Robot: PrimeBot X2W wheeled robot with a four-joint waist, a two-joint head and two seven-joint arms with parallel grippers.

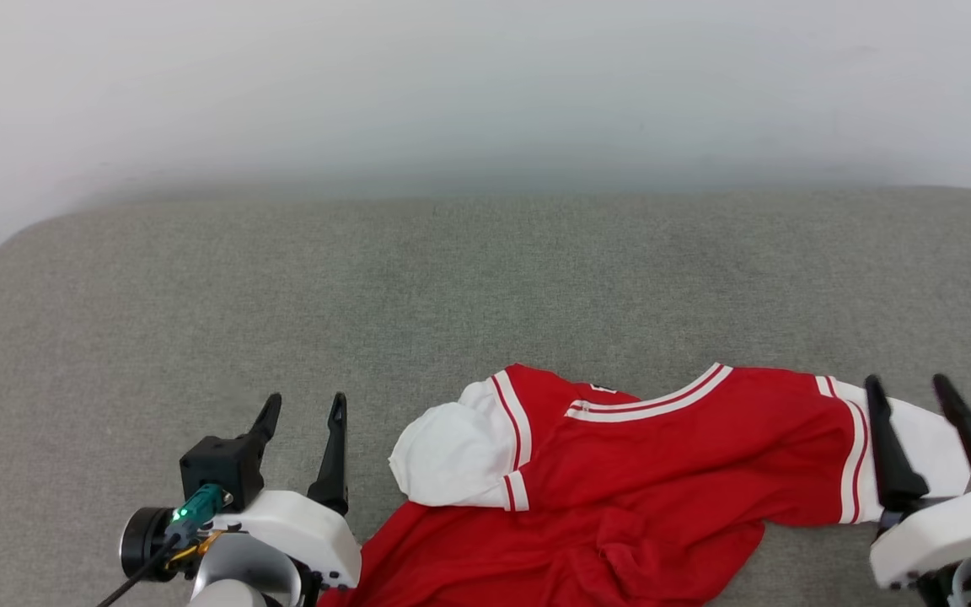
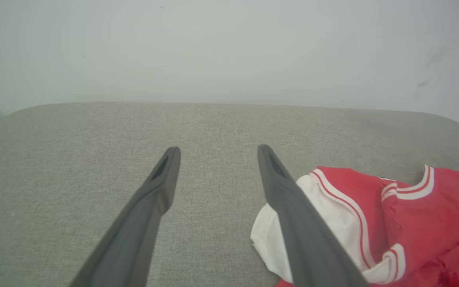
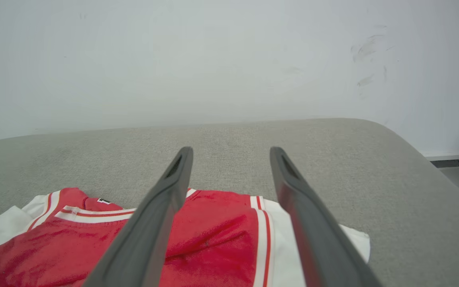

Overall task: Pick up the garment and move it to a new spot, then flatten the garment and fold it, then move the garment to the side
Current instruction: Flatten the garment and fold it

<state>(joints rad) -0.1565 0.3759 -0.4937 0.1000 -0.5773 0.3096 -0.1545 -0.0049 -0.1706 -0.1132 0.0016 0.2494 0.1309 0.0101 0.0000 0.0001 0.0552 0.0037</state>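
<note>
Grey worktop (image 1: 452,278) holds the red garment (image 1: 662,455), long axis left to right, collar toward the wall (image 1: 485,84). Both the left gripper (image 1: 305,398) and right gripper (image 1: 907,381) gape, empty.

The head camera looks forward and steeply down onto the grey worktop (image 1: 452,278), with the left pincer (image 1: 305,400) at lower left and the right pincer (image 1: 908,384) at lower right. Each wrist camera sits low and close, facing along its own fingers toward the pale wall (image 2: 229,48). All three views share the garment (image 1: 662,455) and the worktop's far edge.
</note>
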